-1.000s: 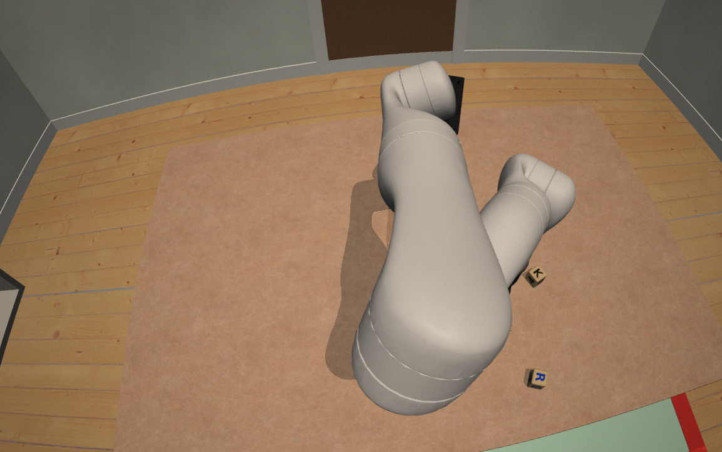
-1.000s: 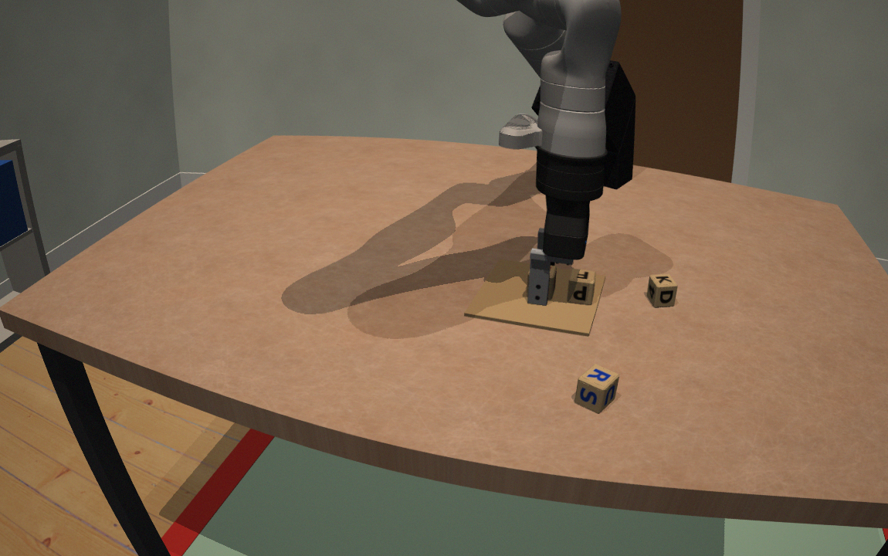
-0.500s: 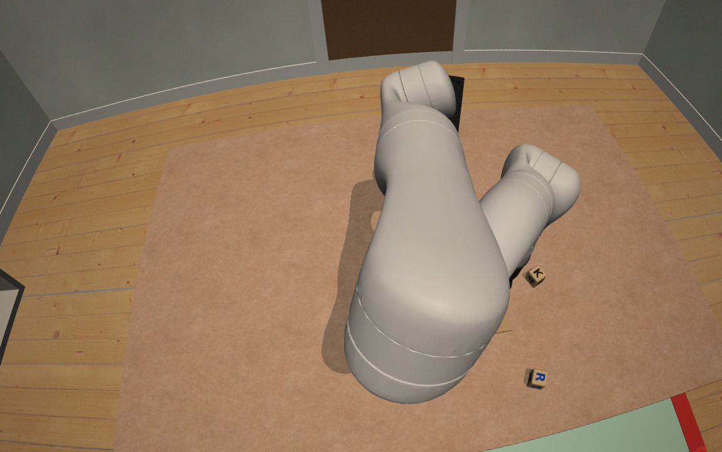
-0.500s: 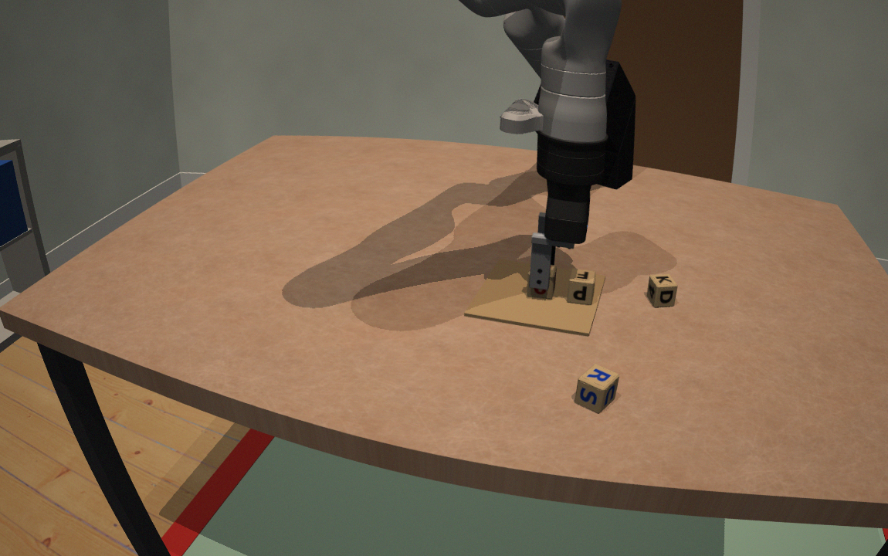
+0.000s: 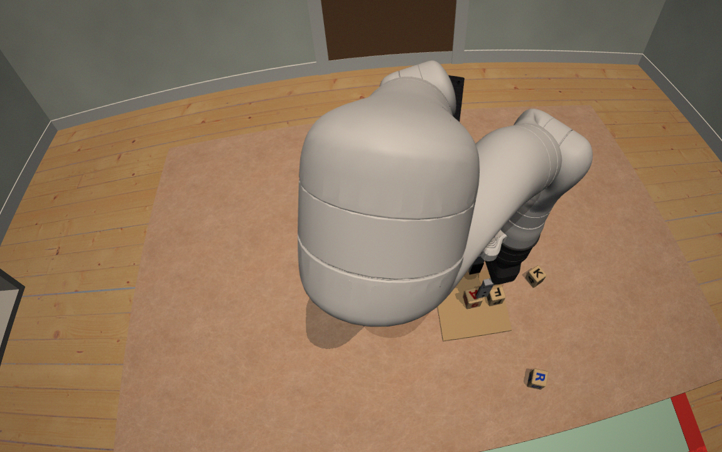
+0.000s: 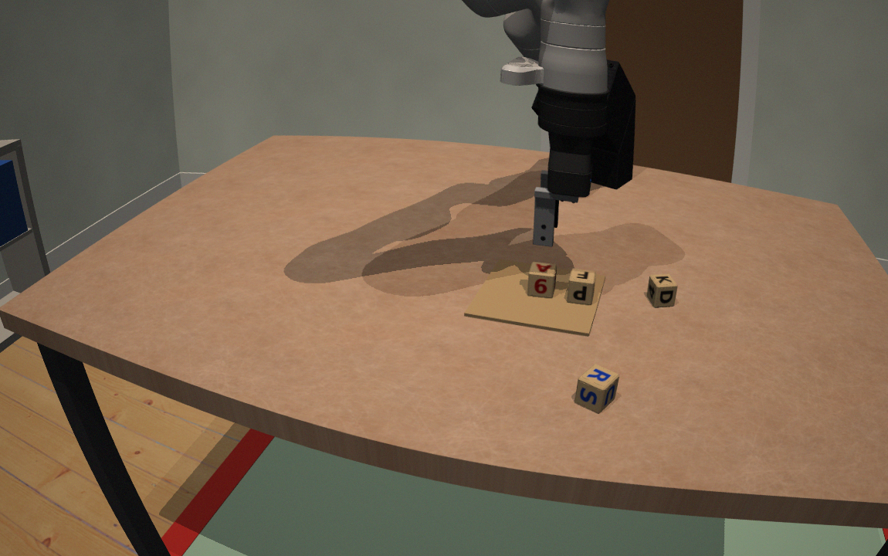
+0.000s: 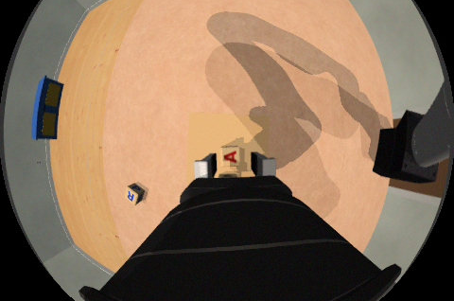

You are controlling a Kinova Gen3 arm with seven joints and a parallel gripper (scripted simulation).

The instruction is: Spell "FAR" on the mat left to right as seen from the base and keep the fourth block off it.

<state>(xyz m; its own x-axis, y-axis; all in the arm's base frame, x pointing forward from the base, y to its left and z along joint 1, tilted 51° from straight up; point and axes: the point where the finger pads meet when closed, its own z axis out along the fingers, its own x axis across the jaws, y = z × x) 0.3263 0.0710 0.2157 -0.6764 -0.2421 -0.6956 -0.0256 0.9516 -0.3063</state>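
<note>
The A block (image 5: 473, 298) (image 6: 541, 284) (image 7: 230, 156) and the F block (image 5: 495, 295) (image 6: 580, 287) lie flat and side by side on the tan mat (image 5: 474, 327) (image 6: 523, 314) (image 7: 200, 128), a small gap between them. Both letters look upside down from the exterior view, F to the right of A. The R block (image 5: 537, 378) (image 6: 596, 389) (image 7: 134, 193) lies off the mat, letter R up and turned. The K block (image 5: 535, 275) (image 6: 661, 291) lies off the mat beside the F side. My gripper (image 6: 547, 232) (image 7: 234, 161) is open and empty above the A block. It hides the F block in the wrist view.
The arm hangs over the table (image 5: 211, 252) (image 6: 226, 331) and covers part of the mat in the top view. The robot's black base (image 7: 402, 154) stands at the table's far side. The K block is the nearest object outside the mat.
</note>
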